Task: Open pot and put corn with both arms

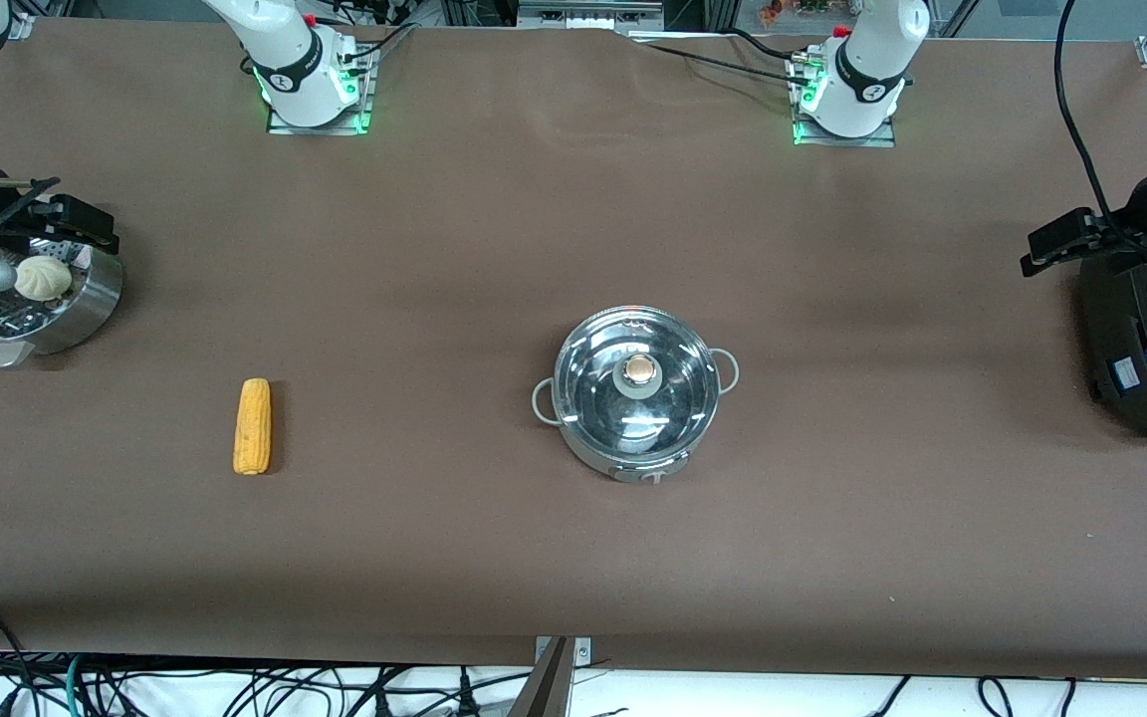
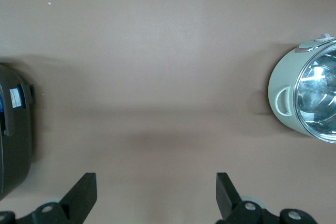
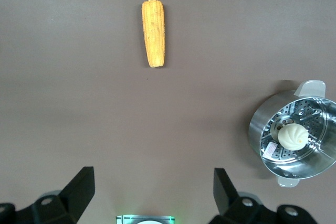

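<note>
Nothing started yet imo. Pot (image 1: 635, 392) sits mid bench w/ lid on. Corn (image 1: 253, 425) lies flat, well apart from the pot toward the right arm's end. Left gripper (image 2: 156, 195) hangs over bare table near the rice cooker (image 1: 1146, 344), right gripper (image 3: 154, 192) near the steamer basket (image 1: 86, 309); both w/ jaws spread, prob parked clear so each can drop in.

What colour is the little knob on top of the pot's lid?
The knob on the pot lid is light tan. It shows best in the front view.
</note>
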Action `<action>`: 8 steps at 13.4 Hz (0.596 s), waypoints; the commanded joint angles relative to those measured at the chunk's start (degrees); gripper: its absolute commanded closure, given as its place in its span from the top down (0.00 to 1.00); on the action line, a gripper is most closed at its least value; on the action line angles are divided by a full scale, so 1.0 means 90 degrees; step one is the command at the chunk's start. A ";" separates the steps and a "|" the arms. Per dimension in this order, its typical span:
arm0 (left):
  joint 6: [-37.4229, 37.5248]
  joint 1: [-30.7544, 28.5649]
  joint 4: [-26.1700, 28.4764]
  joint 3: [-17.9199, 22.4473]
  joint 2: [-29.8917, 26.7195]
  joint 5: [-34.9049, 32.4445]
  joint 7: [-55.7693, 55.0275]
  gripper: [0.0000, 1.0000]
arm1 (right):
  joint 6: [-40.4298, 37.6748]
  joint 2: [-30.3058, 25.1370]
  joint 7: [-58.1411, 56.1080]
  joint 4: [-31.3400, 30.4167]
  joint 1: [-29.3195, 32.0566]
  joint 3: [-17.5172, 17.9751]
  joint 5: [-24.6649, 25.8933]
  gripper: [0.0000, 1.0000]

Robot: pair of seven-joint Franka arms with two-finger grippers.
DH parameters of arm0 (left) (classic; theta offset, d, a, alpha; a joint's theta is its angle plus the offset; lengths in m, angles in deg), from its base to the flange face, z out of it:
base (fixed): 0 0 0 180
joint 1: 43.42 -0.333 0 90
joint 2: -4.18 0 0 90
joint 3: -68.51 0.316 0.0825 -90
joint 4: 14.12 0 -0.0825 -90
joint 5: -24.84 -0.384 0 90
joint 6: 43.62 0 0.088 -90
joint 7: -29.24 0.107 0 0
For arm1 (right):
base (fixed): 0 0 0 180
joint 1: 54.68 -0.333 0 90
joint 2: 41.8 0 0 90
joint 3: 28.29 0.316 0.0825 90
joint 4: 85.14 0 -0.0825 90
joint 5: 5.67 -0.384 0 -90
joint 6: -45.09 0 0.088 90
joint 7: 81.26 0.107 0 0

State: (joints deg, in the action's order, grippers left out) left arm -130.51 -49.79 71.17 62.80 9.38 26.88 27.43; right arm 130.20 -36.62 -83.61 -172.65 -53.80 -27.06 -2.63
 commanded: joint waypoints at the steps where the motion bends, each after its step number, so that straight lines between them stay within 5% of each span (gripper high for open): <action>1: 0.0075 -0.0035 -0.0034 -0.0039 -0.0012 -0.0149 0.0143 1.00 | -0.0013 0.0059 0.0027 0.0143 0.0048 0.0011 -0.0074 1.00; 8: 0.0075 -0.0044 -0.0034 -0.0030 -0.0022 -0.0139 0.0114 1.00 | 0.0308 0.0107 -0.0051 0.0143 0.0077 -0.0009 -0.0064 1.00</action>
State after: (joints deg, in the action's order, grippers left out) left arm -130.51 -49.79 71.17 62.81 9.38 26.88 27.43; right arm 131.73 -36.59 -83.62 -172.65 -53.73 -27.22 -2.63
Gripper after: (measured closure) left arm 0.000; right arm 0.000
